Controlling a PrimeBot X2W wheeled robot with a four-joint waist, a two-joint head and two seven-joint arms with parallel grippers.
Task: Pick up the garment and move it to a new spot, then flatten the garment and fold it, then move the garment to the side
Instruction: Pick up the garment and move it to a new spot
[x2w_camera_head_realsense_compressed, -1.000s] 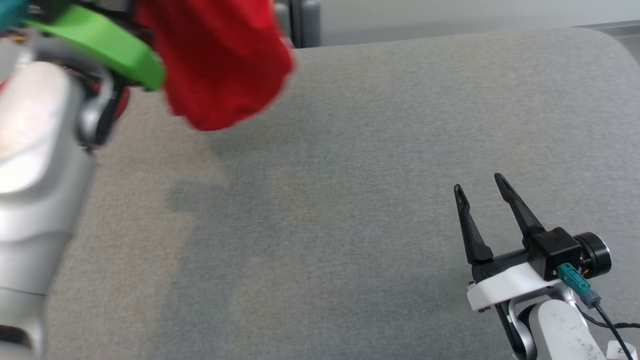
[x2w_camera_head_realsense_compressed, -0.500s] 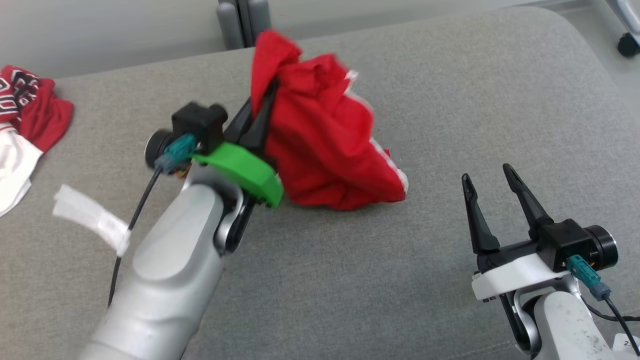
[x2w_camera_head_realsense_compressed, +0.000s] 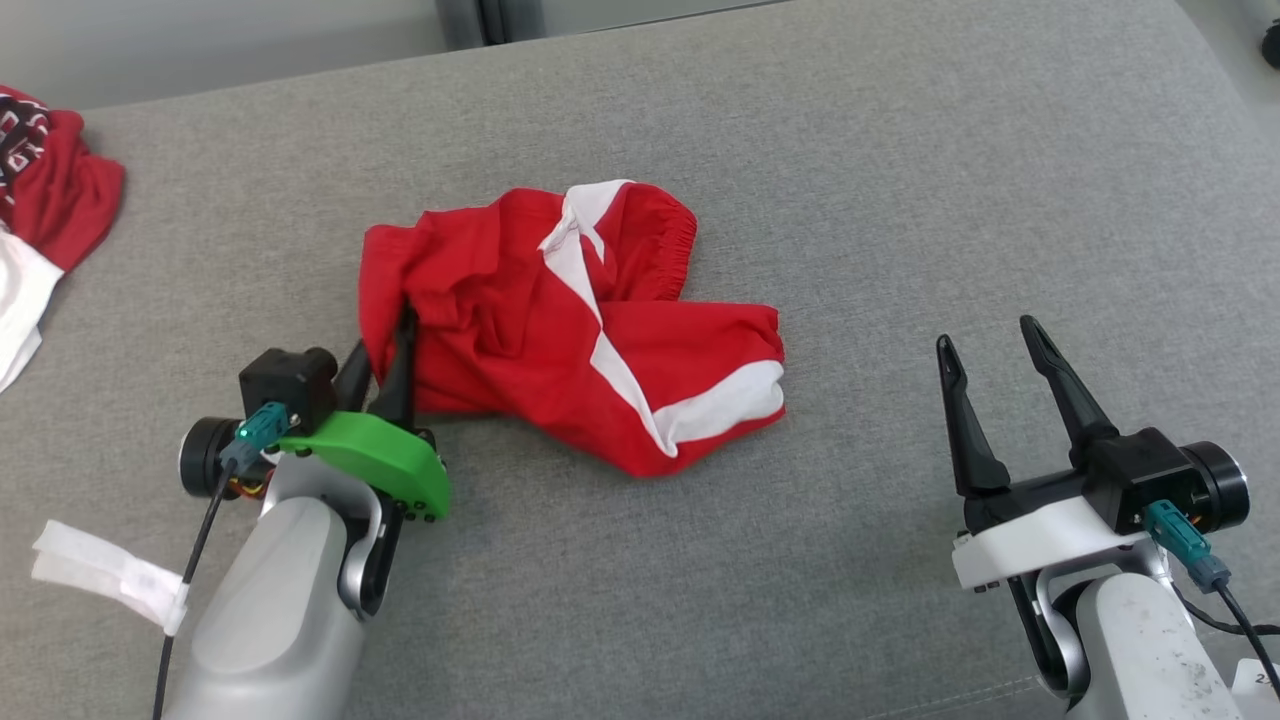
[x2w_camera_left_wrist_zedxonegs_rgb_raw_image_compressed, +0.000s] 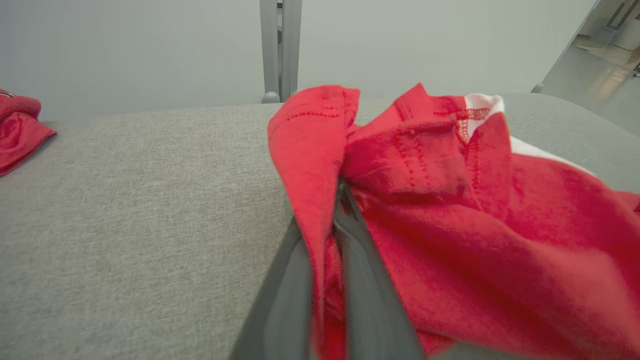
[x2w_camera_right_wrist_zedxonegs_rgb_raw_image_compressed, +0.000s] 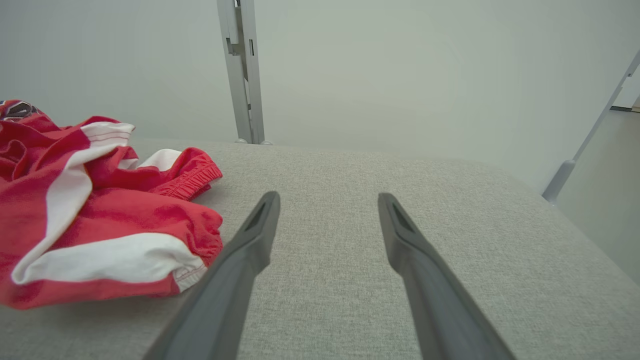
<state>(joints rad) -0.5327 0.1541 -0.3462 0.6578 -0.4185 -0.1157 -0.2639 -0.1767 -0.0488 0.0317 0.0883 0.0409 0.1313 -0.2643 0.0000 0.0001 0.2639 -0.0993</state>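
**Red shorts crumpled on a grey bench, left fingers at their edge**

Red shorts (x2w_camera_head_realsense_compressed: 560, 330) with white stripes lie crumpled in the middle of a grey fabric-covered bench (x2w_camera_head_realsense_compressed: 900, 200). The left gripper (x2w_camera_head_realsense_compressed: 385, 335) is at their left edge. Its fingers are close together with a fold of red cloth between them. The close view is blurred, so how firmly they pinch is hard to tell. The right gripper (x2w_camera_head_realsense_compressed: 987, 332) is well to the right of the shorts, fingers wide apart and holding nothing. Another heap of red and white clothes (x2w_camera_head_realsense_compressed: 50, 200) sits at the bench's far left.
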